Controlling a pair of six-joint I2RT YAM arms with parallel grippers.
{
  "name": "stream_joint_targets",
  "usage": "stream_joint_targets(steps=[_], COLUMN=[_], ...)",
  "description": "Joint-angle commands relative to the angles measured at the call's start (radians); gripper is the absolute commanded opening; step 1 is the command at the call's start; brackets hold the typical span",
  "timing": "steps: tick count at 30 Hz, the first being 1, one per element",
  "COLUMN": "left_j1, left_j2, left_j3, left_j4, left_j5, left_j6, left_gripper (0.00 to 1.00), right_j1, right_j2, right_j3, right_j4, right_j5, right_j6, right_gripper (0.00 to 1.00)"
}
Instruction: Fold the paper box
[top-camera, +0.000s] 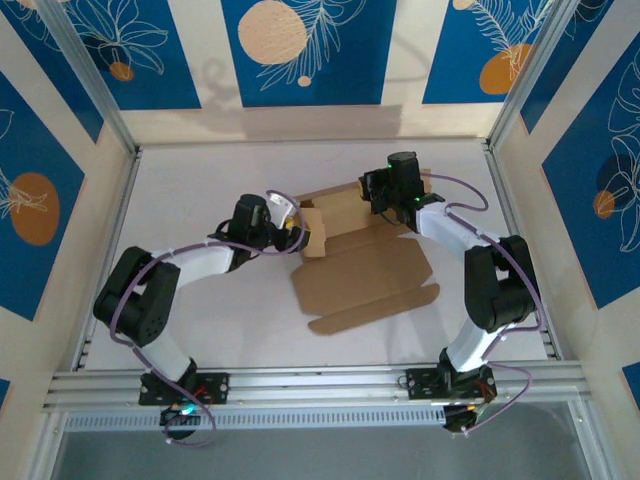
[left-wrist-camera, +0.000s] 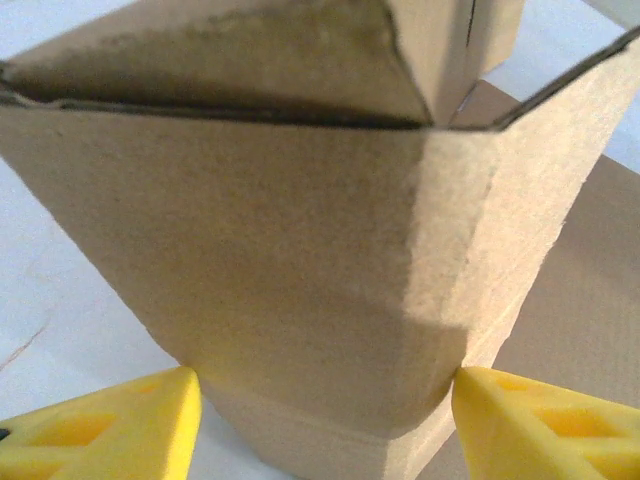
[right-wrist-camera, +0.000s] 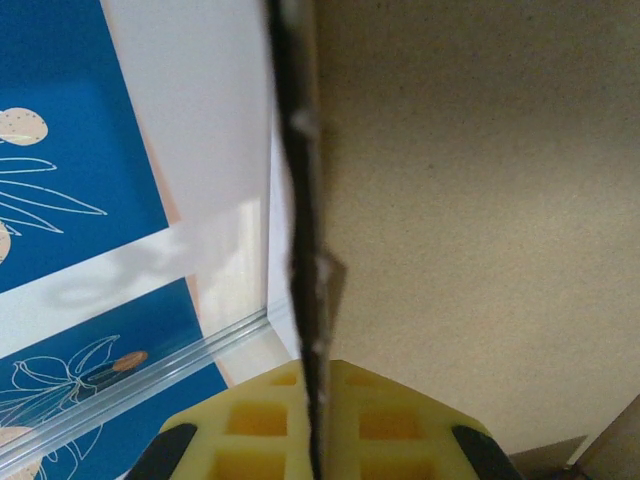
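Paper box (top-camera: 365, 275), half folded, at the middle of the white table (top-camera: 200, 180).
Brown front panel lies flat; back wall and left end flap stand. Your right gripper (right-wrist-camera: 315, 425) is clamped on the back wall's edge, probably to hold it upright; your left gripper (left-wrist-camera: 325, 400) sits with fingers apart astride the end flap, likely to steer it inward.

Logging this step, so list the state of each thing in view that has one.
paper box: partly folded, far walls raised, near panel lying flat.
left gripper: jaws apart around a raised box wall; grip unclear.
right gripper: shut on a raised box panel's edge.
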Motion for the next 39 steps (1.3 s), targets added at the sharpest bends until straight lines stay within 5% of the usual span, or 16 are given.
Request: stream_joint_targets(steps=[1, 20, 39], left_j1=[0.016, 0.039, 0.027], left_j2=[0.006, 0.034, -0.008], left_j3=[-0.007, 0.026, 0.022], left_j4=[0.102, 0.097, 0.048], left_j5=[0.063, 0.090, -0.185], left_j6=[0.001, -0.026, 0.017], left_gripper=[0.68, 0.76, 0.48], right_j1=[0.012, 0.023, 0.120], right_j2=[-0.026, -0.022, -0.134], right_j3=[-0.024, -0.013, -0.064], right_j4=[-0.051, -0.055, -0.158], right_j5=[-0.092, -0.118, 0.089], right_j6=[-0.006, -0.021, 0.030], right_gripper=[0.00, 0.00, 0.00])
